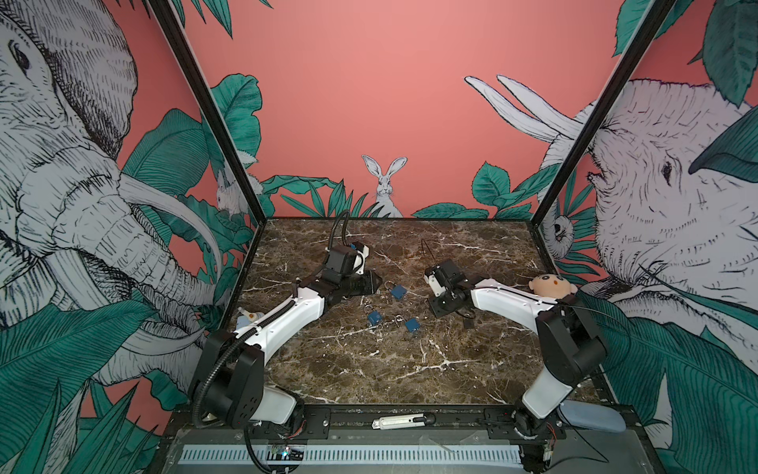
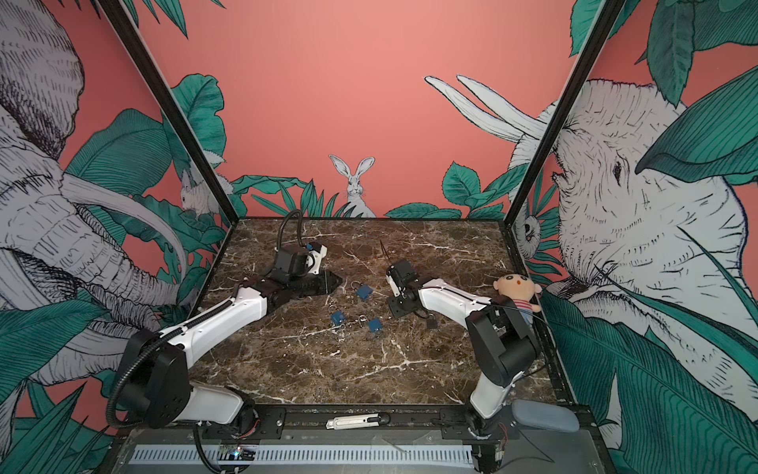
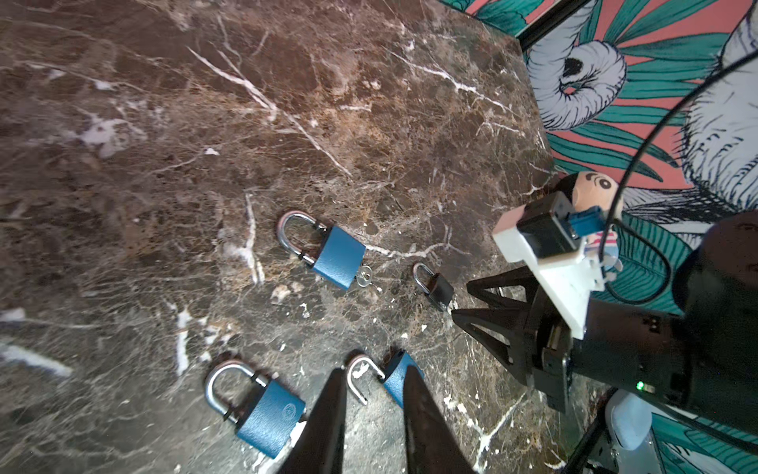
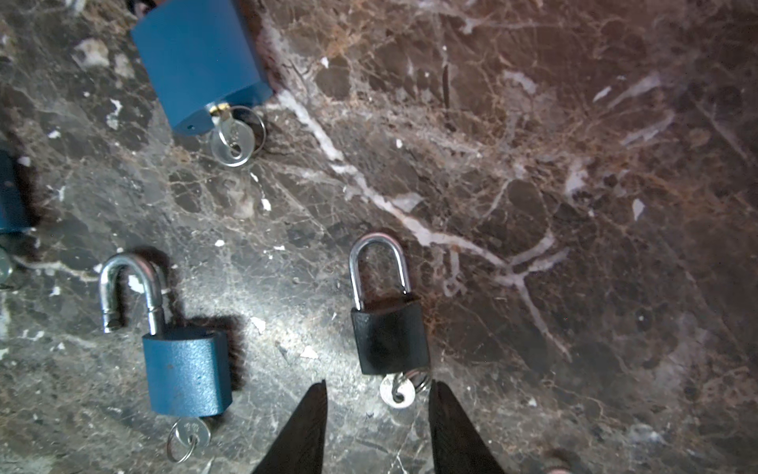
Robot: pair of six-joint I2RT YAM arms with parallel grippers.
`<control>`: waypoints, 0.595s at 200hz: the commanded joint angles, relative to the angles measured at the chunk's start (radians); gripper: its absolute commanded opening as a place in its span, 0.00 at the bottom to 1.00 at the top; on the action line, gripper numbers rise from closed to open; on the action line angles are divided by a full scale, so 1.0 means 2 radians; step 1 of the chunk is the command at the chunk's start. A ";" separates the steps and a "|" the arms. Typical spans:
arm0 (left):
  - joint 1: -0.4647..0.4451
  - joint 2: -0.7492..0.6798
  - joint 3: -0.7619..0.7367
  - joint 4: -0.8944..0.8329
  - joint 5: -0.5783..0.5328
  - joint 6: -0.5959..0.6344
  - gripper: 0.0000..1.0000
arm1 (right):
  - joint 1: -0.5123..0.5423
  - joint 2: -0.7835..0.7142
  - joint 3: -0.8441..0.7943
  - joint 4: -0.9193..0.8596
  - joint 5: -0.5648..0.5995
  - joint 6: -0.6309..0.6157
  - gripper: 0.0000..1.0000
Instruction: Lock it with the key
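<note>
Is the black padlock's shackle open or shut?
Shut: both legs of the shackle sit inside the black padlock body.

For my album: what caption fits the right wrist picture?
Open right gripper flanks key in black padlock, beside open-shackled blue padlock.

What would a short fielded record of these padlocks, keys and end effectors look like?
Blue padlocks: three, one with its shackle open
Black padlock: shackle closed, key at its base
Right end effector: open, straddling that key
Left end effector: open, holding nothing
Surface: marble table
</note>
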 commanded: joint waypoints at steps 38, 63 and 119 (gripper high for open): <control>0.009 -0.030 -0.015 -0.013 0.004 -0.006 0.27 | 0.009 0.033 0.020 0.000 0.056 -0.027 0.44; 0.010 -0.028 -0.016 -0.013 0.002 -0.008 0.27 | 0.009 0.044 0.023 0.001 0.059 -0.034 0.45; 0.011 -0.018 -0.008 -0.013 0.004 -0.007 0.27 | 0.010 0.065 0.027 0.004 0.052 -0.038 0.45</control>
